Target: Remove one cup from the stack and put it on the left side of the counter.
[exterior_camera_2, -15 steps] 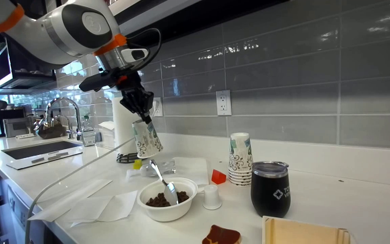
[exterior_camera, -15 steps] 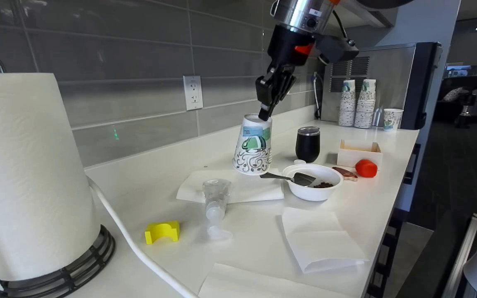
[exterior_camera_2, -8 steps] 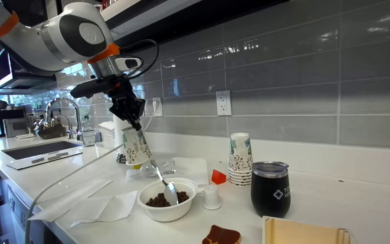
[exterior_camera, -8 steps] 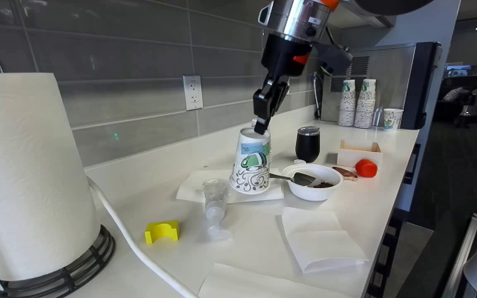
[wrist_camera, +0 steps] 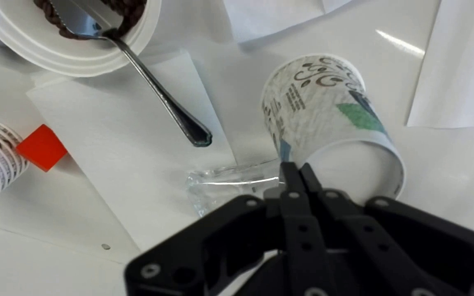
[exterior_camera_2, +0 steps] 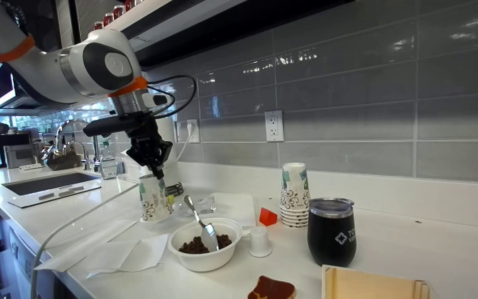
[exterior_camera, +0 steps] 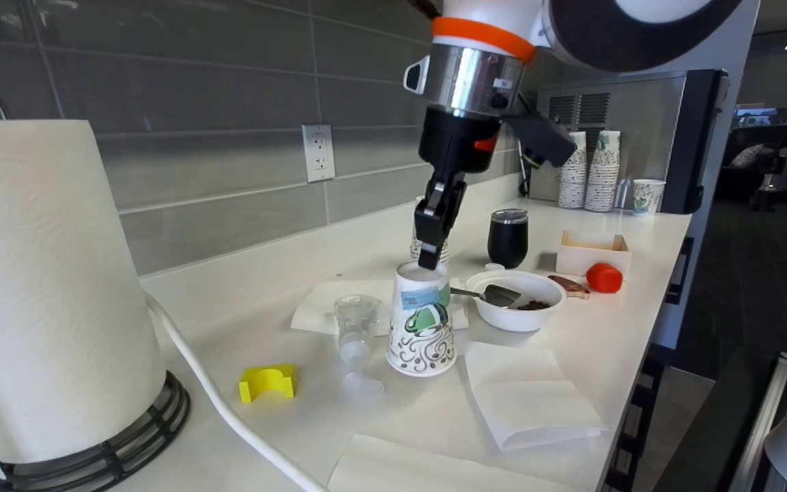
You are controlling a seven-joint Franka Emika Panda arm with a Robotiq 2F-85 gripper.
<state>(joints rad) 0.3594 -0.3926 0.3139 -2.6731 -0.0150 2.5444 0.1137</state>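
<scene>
Near the bowl point(exterior_camera_2: 203, 263), the end effector point(wrist_camera: 298, 167) pinches the upside-down cup point(wrist_camera: 323, 102) by its bottom edge, probably so the wide mouth can sit flat.

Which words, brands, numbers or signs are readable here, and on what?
"TO": black tumbler, beside a diamond logo; the rest curves away.
"VE": just below, likewise cut off.
Print on the held cup: too blurred to read.
Print on the green-topped bottle: too small.
White sticker on the arm: too small.
</scene>
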